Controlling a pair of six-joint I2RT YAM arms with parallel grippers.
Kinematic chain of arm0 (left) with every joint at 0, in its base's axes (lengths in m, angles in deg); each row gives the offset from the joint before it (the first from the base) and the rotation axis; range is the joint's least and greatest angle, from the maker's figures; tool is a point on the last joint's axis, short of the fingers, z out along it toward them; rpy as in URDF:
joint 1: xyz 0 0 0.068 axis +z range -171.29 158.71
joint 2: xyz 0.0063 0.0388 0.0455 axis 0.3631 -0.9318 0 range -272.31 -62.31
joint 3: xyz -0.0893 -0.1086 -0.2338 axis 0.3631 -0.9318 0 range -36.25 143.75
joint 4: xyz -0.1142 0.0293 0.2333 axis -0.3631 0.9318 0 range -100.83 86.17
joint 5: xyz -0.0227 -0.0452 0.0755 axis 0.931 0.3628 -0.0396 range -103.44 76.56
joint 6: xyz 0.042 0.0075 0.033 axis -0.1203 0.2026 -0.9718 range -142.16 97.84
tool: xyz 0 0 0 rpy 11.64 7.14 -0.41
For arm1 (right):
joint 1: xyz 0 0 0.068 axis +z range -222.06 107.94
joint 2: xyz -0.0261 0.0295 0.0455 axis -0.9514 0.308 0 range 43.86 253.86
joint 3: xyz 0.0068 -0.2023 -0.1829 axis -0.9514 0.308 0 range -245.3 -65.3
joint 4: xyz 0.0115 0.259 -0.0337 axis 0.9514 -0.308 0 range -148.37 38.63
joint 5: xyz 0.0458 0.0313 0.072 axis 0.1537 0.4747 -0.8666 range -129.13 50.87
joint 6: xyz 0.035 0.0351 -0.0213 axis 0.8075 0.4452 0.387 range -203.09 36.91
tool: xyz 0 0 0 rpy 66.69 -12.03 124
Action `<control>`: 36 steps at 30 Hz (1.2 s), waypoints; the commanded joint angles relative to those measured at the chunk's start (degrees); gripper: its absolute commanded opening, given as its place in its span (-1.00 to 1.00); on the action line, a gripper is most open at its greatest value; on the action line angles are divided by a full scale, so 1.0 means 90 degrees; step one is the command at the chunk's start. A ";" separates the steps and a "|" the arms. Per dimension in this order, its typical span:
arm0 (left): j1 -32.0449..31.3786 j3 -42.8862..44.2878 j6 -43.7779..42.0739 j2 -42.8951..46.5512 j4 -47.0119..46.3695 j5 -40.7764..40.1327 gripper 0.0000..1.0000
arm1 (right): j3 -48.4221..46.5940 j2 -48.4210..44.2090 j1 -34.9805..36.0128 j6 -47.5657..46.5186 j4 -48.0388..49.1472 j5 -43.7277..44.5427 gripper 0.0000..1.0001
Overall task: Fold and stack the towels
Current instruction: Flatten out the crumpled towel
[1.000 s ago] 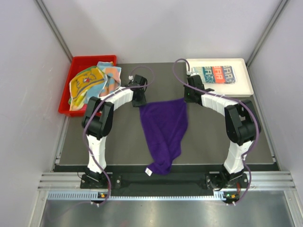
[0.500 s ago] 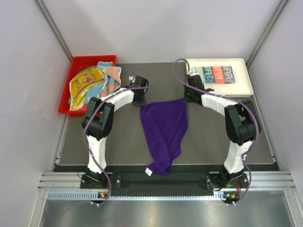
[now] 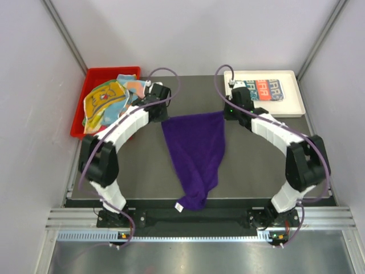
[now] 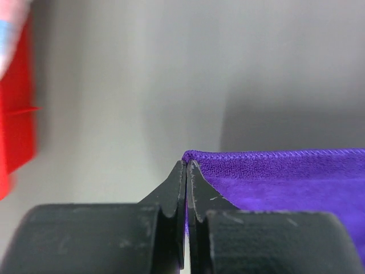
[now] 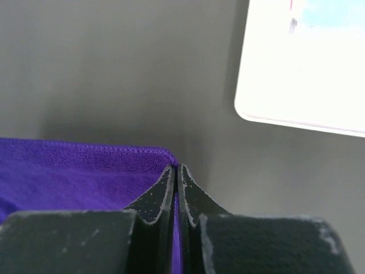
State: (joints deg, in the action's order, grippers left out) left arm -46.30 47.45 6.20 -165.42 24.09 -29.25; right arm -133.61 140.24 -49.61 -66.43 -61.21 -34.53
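Left pincer point(image 4: 186, 165) has just snapped fully shut on the far-left corner of the purple towel point(image 3: 197, 154); right pincer point(image 5: 175, 168) is pinched shut on the far-right corner. The edge between them is now pulled taut and the rest trails back over the tabletop point(image 3: 256, 165). Judged ready to lay flat for folding. Left of the left pincer: red bin point(image 3: 108, 69) with unfolded towels point(image 3: 108, 100). Right of the right pincer: white tray point(image 3: 293, 105) with a folded towel point(image 3: 263, 89). Nothing obstructs.

Purple towel point(image 3: 197, 154) spread centre (near end bunched); lettered towel point(image 3: 263, 89) folded; multicoloured towels point(image 3: 111, 100) heaped.
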 commanded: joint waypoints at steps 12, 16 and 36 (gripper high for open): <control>-0.0657 -0.0599 -0.0602 0.3963 0.0573 0.0487 -1.00 | 0.0813 -0.4281 0.0941 -0.0074 -0.0565 -0.0218 -0.99; -0.1116 -0.0356 -0.0602 0.4629 0.0837 0.0711 -1.00 | 0.0725 -0.5336 0.1235 -0.0065 -0.0965 -0.0345 -1.00; -0.1205 0.1608 -0.0671 0.5519 0.1257 0.2050 -1.00 | -0.1168 -0.6275 0.1401 0.0336 -0.1865 -0.1302 -1.00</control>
State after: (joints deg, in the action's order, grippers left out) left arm -57.12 59.08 0.39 -116.39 34.82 -11.68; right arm -140.34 83.67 -37.67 -64.09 -77.54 -44.65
